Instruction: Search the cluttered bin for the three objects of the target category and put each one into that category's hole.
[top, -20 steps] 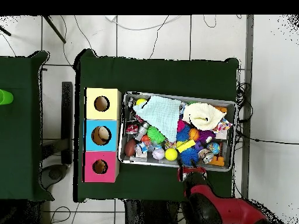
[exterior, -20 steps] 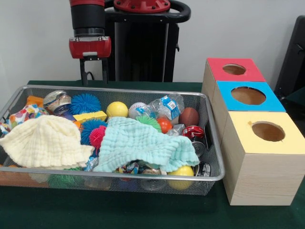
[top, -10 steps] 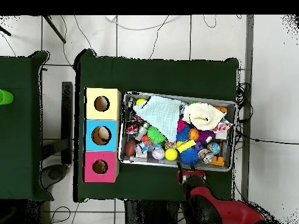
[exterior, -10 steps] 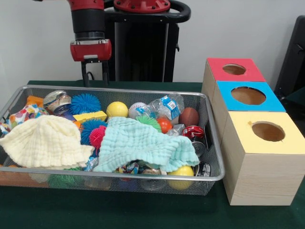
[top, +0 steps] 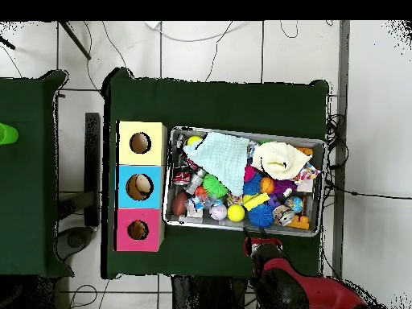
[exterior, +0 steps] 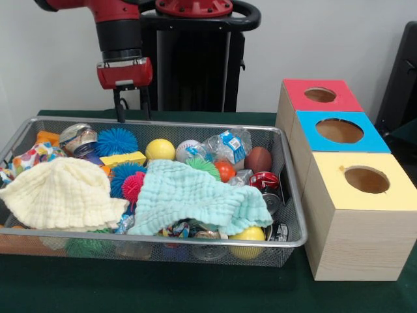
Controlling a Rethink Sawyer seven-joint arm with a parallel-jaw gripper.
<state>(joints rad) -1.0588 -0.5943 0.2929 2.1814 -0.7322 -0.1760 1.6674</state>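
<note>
Two cloths, mint (exterior: 195, 195) and cream (exterior: 62, 192), are covering the front of the bin (exterior: 287, 244); balls are sitting beyond. At eleven o'clock I am seeing the end effector (exterior: 133, 112) hanging empty, fingers widely parted, behind the bin's far rim.

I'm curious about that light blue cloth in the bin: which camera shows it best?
The front view: the cloth lies rumpled across the toys, folds clear. The overhead view shows the cloth as a flatter pale patch.

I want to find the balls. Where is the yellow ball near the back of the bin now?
In the front view, the yellow ball lies by the wire bin's far wall, left of centre, between the yellow block and the baseball.
</note>
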